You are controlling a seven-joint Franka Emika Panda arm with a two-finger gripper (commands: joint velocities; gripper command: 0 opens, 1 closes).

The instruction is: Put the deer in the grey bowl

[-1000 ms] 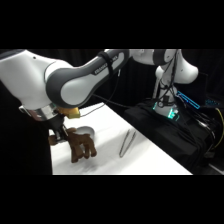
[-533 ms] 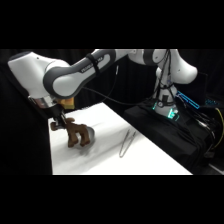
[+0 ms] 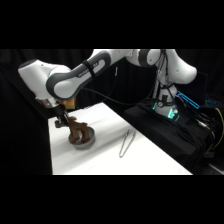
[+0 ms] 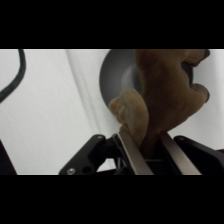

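On the white table, gripper clamps the deer, seemingly over the grey bowl.

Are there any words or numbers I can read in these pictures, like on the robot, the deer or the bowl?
No, there is nothing to read.
The deer: plain brown, no writing.
The grey bowl: plain, no label.
The gripper, the tongs and the table: no words or numbers.
The box behind the table: only glowing green and blue lights, no letters that can be made out.
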